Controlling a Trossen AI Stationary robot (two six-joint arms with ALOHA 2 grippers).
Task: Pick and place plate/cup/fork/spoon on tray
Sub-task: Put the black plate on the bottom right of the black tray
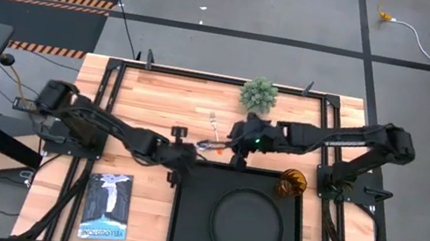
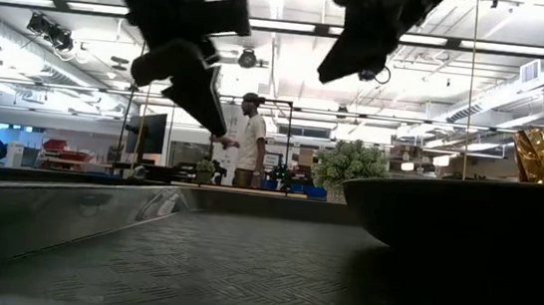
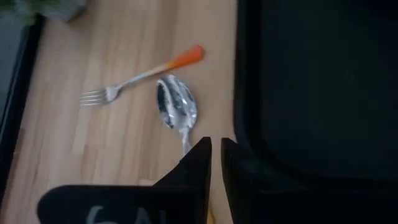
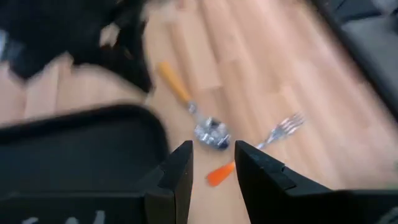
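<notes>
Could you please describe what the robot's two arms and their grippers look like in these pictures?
Both arms are matte black, built of jointed tubular segments. The right arm shows a small green indicator light near its wrist. The left gripper has two flat, angular black fingers; pale lettering marks the body behind them. The right gripper has similar wedge-shaped black fingers.

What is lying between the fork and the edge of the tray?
The spoon lies between the fork and the tray, its bowl just under the fork's orange handle. The left wrist view shows this best.
</notes>
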